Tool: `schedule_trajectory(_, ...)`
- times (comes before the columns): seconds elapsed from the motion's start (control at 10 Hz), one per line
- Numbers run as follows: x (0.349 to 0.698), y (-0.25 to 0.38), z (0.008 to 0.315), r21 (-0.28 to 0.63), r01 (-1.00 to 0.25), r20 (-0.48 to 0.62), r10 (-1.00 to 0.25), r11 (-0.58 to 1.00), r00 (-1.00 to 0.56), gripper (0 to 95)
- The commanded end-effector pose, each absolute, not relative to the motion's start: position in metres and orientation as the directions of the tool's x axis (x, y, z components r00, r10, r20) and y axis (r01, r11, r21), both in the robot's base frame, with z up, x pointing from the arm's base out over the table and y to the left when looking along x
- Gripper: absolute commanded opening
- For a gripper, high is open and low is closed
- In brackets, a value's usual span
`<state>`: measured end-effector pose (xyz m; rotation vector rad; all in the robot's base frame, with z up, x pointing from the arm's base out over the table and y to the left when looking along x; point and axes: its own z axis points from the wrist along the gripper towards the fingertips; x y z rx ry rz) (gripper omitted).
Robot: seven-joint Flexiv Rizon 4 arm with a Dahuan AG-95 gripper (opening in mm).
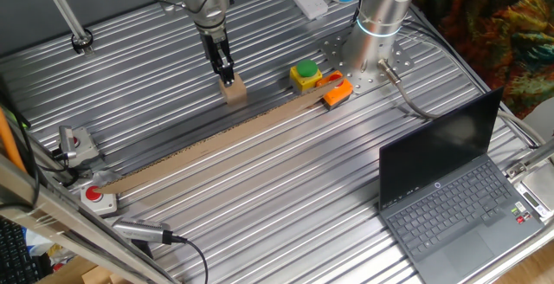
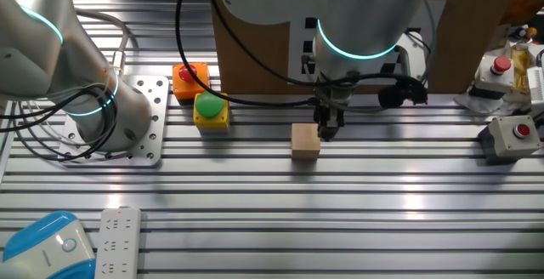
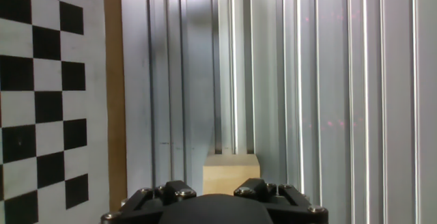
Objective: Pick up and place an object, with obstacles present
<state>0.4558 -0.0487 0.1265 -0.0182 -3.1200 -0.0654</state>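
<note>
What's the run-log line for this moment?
pincer: well above block, not gripping | block: on table, far side of strip | strip: standing on edge, untouched | placement: not done

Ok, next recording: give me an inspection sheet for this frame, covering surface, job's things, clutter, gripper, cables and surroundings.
Surface: ribbed metal table.
Job's things: tan block on the table; long tan strip standing on edge diagonally beside it.
Clutter: yellow box with green button, orange piece, open laptop, red button.
Gripper: gripper well above the block; not gripping it.
Cables: black cable at the near edge.
Surroundings: power strip, cardboard box.
</note>
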Motion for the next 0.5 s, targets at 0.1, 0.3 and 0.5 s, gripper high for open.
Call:
schedule_trajectory(0.1,0.4566,-0.0486,0.1260,0.042,0.013,0.020,0.012,0.999,-1.000,57.0)
schedule_trajectory(0.3,0.4566,-0.0486,0.1260,0.043,0.012,0.009,0.012,0.999,-1.000,57.0)
schedule_trajectory(0.5,0.4560,-0.0489,0.1245,0.042,0.015,0.003,0.014,0.999,-1.000,57.0)
